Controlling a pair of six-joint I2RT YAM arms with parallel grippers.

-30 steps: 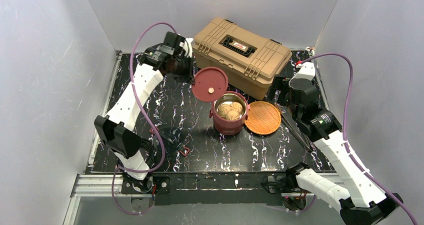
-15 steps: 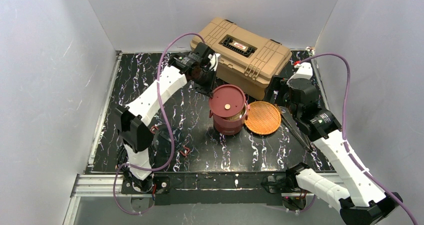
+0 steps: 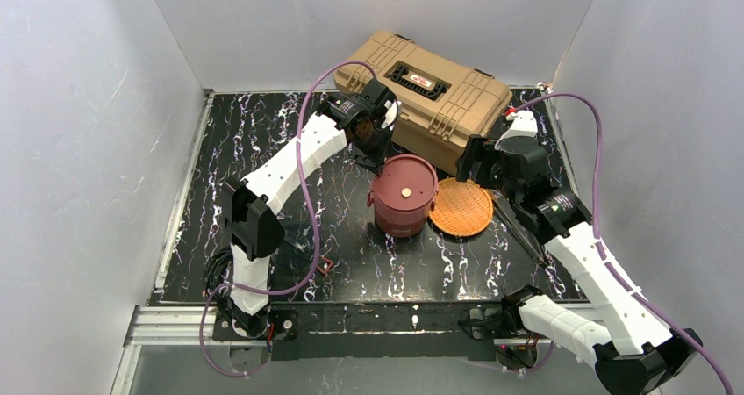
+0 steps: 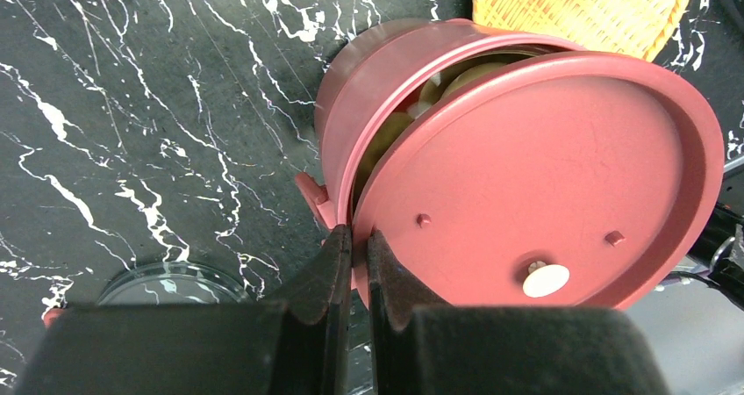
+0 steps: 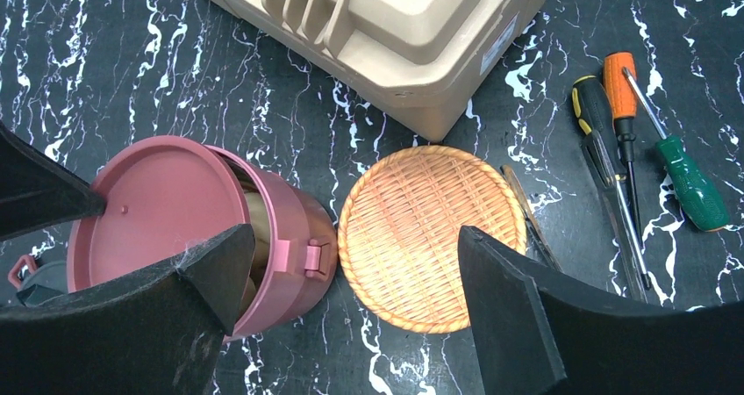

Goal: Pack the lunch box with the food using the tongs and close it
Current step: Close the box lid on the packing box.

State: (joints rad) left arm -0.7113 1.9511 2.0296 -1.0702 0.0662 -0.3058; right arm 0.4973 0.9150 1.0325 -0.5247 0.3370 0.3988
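Observation:
The maroon lunch box (image 3: 399, 215) stands mid-table with beige buns (image 4: 456, 72) of the food inside. Its flat lid (image 3: 404, 180) lies tilted over the bowl's mouth, leaving a gap on the side towards the woven plate. My left gripper (image 4: 360, 237) is shut on the lid's rim at the back-left edge (image 3: 373, 155). My right gripper (image 5: 355, 237) hangs open above the back edge of the plate, by the toolbox's front corner, holding nothing. The thin dark tongs (image 3: 519, 230) lie on the table to the right, under the right arm.
A big tan toolbox (image 3: 425, 96) stands behind the lunch box. An orange woven plate (image 3: 461, 207) lies against its right side. Screwdrivers with orange (image 5: 621, 83) and green (image 5: 693, 180) handles lie right of the plate. A clear round dish (image 4: 167, 283) sits near the front left.
My left arm swung right and carried the lid from beside the toolbox onto the bowl, covering the buns. The right gripper shifted slightly left towards the lunch box, still open.

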